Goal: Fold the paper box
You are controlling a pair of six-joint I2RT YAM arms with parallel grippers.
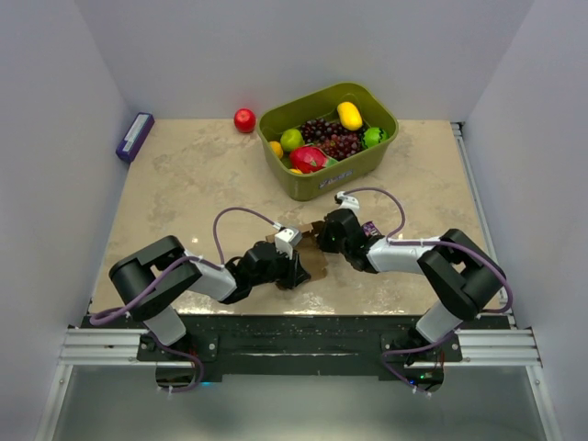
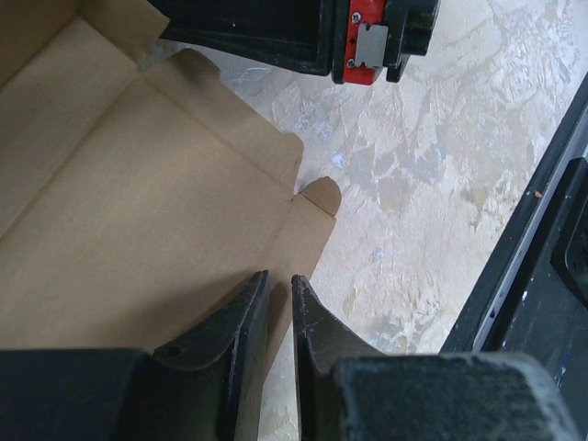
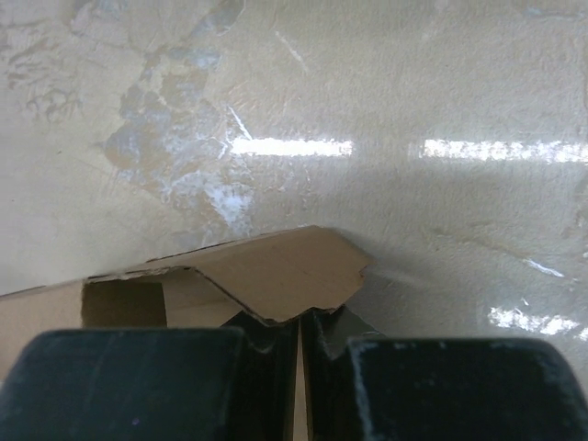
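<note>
left claw [image 2: 276, 299] clenched on the paper box [image 2: 138, 211] edge, right claw [image 3: 299, 335] clamped on its flap, all in front of the green bin [image 1: 358, 170].

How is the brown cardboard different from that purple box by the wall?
The paper box is brown, an open sheet with flaps; the purple box is a closed block. The left hand and right hand pinch the paper box; the purple box lies untouched, far from both hands.
</note>
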